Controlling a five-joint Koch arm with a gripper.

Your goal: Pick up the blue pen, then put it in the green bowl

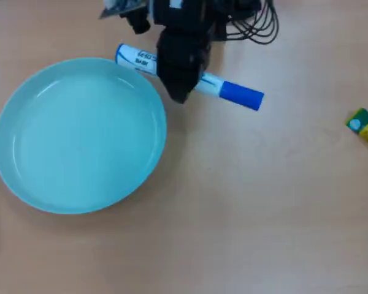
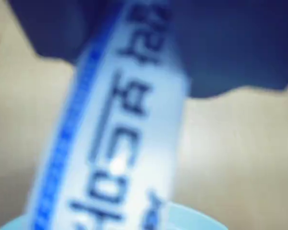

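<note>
tan wooden table [image 1: 245, 214] with green bowl [image 1: 80, 135], blue pen [image 1: 239, 93], small yellow-green object [image 1: 365, 127], black cables [image 1: 257, 24]

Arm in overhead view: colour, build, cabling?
The arm is black and blocky, tapering to a dark gripper. A bundle of thin black cables loops out beside it. No markings legible. In the wrist view its parts are dark, blurred shapes.

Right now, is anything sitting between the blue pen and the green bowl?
Nothing visible. The blue pen is held above the table just beyond the green bowl rim, with the gripper closed on its barrel; the small yellow-green object lies far off right.
</note>
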